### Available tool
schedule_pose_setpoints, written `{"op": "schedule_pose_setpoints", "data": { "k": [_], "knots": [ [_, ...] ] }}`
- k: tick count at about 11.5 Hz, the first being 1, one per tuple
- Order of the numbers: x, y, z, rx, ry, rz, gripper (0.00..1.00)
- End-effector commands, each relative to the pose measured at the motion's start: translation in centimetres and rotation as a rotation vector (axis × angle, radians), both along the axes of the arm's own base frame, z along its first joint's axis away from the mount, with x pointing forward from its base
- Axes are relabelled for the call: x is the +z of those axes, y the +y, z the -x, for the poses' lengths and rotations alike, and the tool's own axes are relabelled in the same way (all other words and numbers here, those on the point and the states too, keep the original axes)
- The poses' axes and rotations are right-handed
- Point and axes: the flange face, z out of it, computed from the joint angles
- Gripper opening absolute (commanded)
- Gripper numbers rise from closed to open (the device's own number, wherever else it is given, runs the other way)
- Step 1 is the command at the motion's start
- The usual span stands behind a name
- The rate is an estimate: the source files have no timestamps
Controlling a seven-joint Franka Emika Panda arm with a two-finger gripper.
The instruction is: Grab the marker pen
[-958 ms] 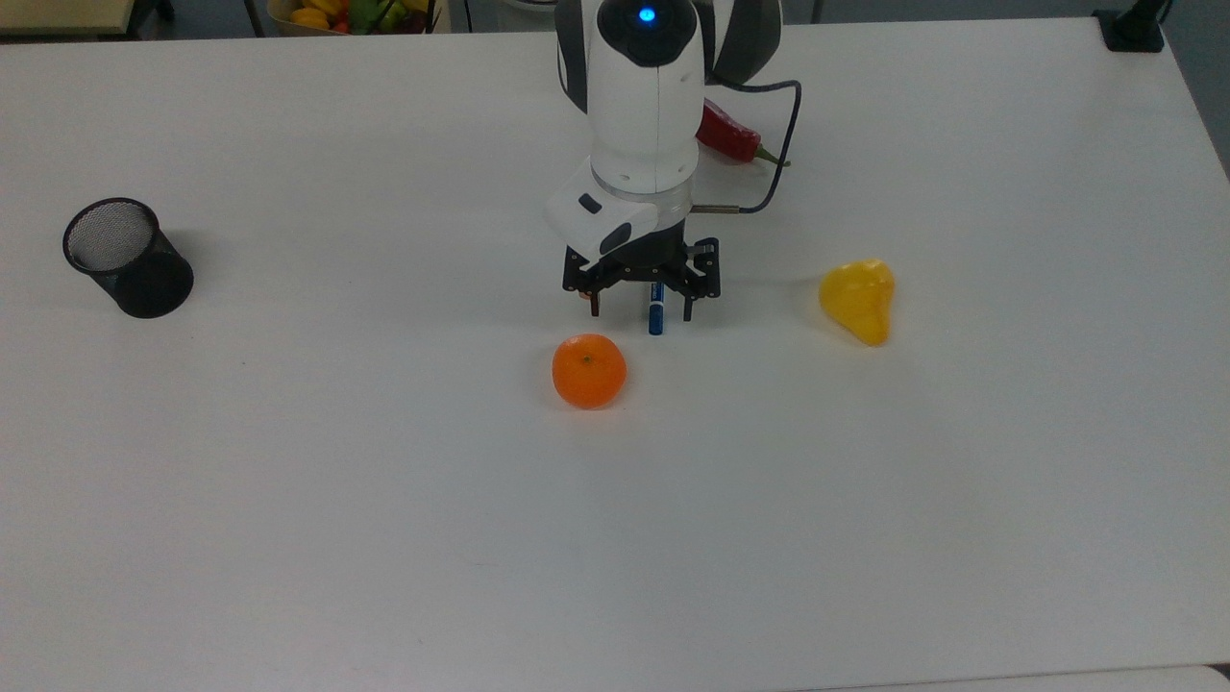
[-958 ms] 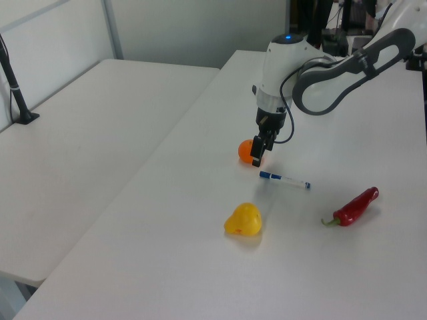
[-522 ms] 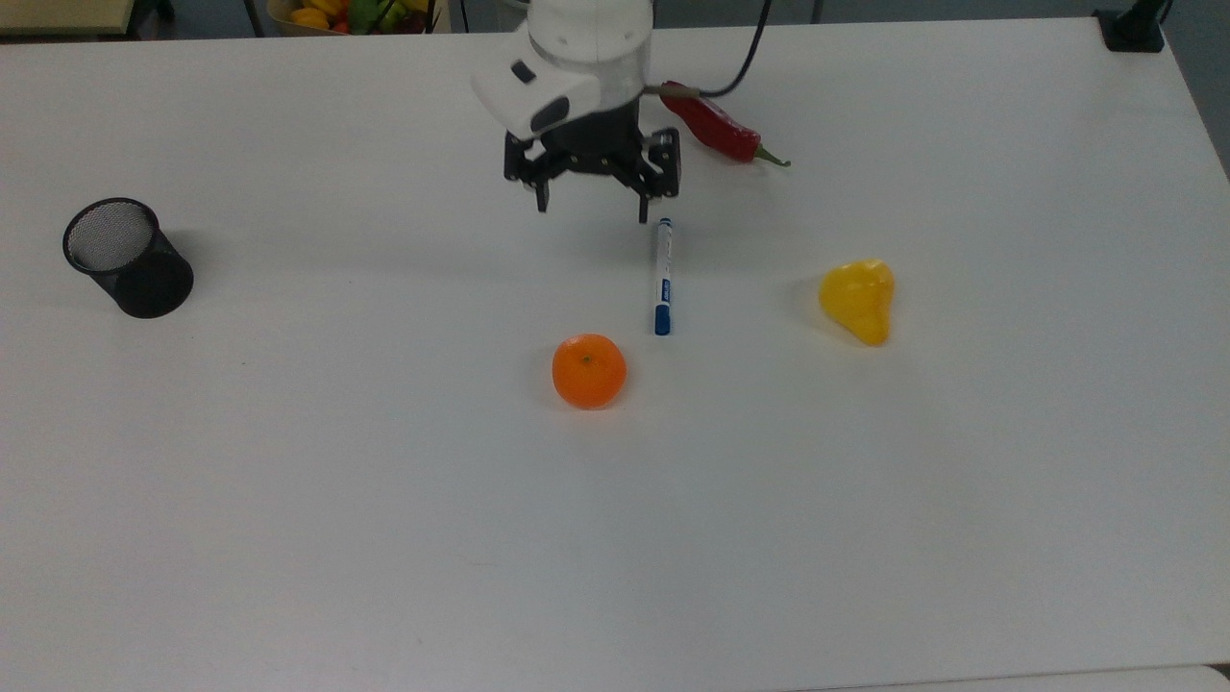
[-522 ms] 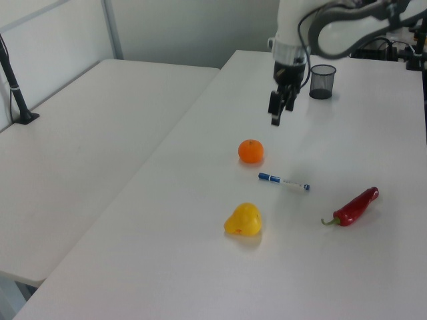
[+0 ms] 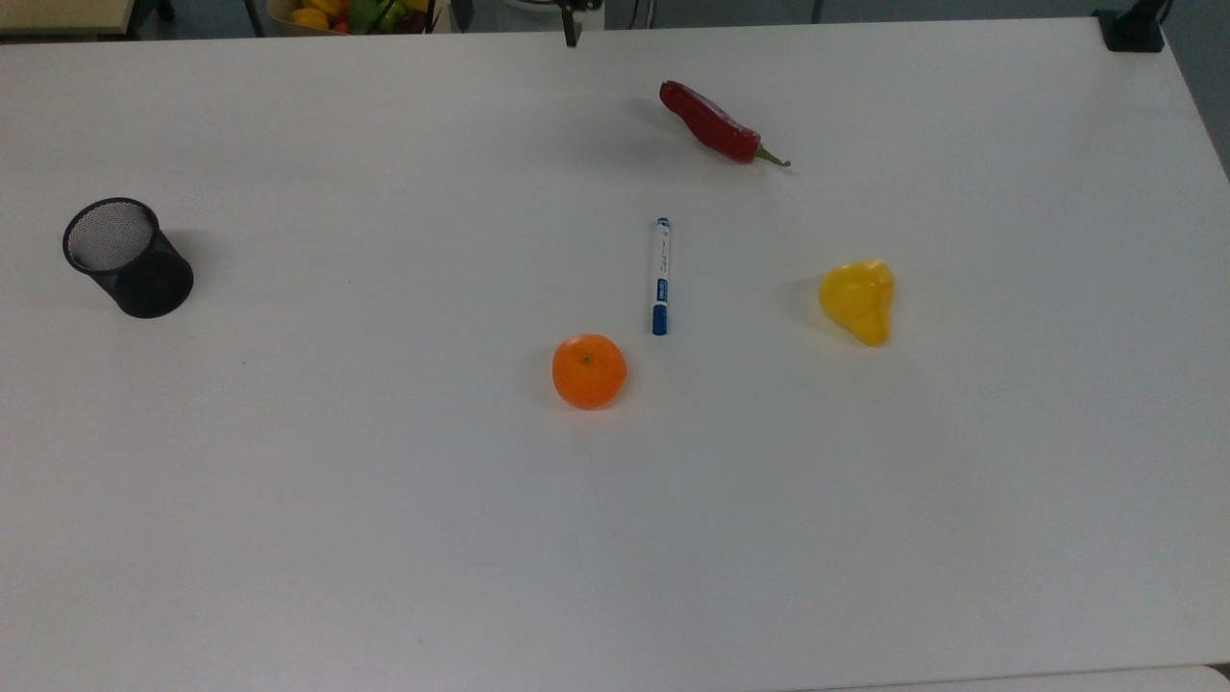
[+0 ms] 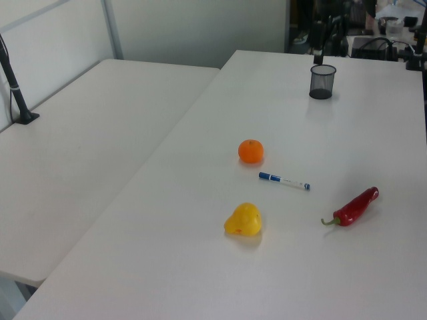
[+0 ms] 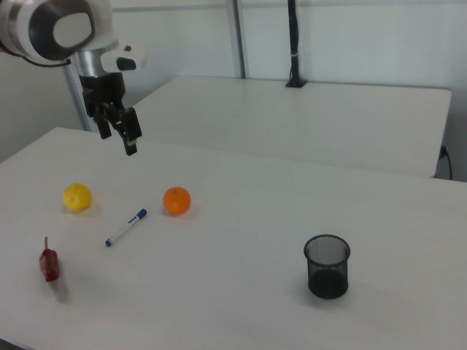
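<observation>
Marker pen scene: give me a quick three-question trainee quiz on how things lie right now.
1. True or false: the marker pen lies flat on the table, touching nothing else.
2. In the top view, which lies nearest the pen's blue cap: A) red chili B) orange C) mesh pen cup?
3. Fill in: in the right view the gripper hangs ____ the table, holding nothing.

Key: 1 true; 2 B; 3 above.

— What finishes do you see on your table (image 5: 288, 538)?
— Smooth, matt white. Your marker pen (image 5: 660, 277) at 12 o'clock from centre looks like smooth plastic, the chili (image 5: 709, 123) glossy, and the pen cup (image 5: 125, 258) at 9 o'clock is black wire mesh.
</observation>
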Motion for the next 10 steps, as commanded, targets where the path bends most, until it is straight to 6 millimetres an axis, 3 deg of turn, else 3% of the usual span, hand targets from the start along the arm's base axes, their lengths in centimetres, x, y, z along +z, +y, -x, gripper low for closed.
{"op": "schedule_pose_setpoints", "data": {
  "k": [1, 4, 10],
  "knots": [
    [2.6, -0.9, 2.3, -0.003, 0.009, -0.026, 1.0],
    [2.8, -1.3, 2.2, 0.124, -0.017, -0.022, 1.0],
    [2.2, -2.9, -0.5, 0.285, -0.13, 0.048, 1.0]
  ]
}}
